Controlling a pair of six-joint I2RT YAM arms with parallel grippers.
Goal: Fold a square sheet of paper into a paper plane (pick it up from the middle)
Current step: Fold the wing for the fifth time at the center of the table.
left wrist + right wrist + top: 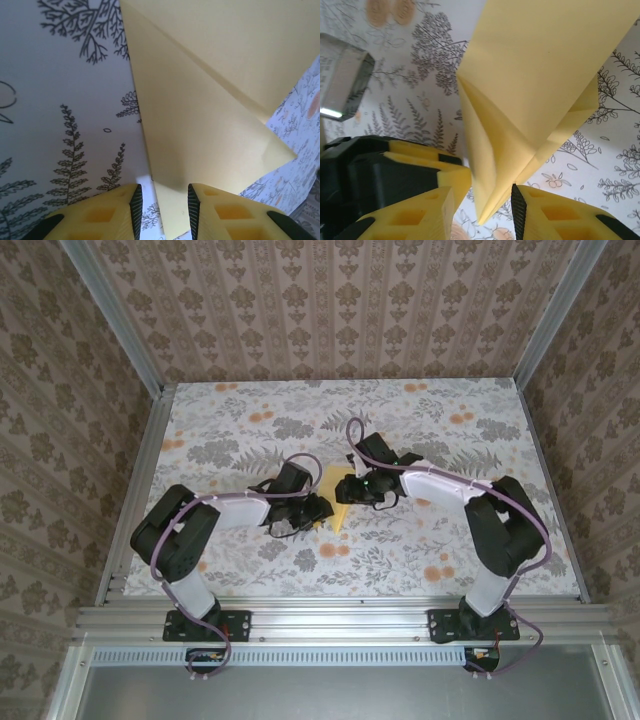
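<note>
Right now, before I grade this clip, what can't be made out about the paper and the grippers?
Top external: the folded yellow paper is too small to read its creases, and the left gripper and right gripper cover part of it.
Left wrist: the top edge cuts the paper off; whether the fingers pinch it is unclear.
Right wrist: the nearest fold is blurred; grip unclear too.

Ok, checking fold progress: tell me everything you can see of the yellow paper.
The yellow paper is thin, plain, pale and matte. It is already partly folded, with diagonal creases and overlapping layers narrowing to a point. It lies on the floral table cover between both arms. One tip sits between the fingers of the partly open left claw. A raised folded edge reaches between the fingers of the right claw, against one of them.
</note>
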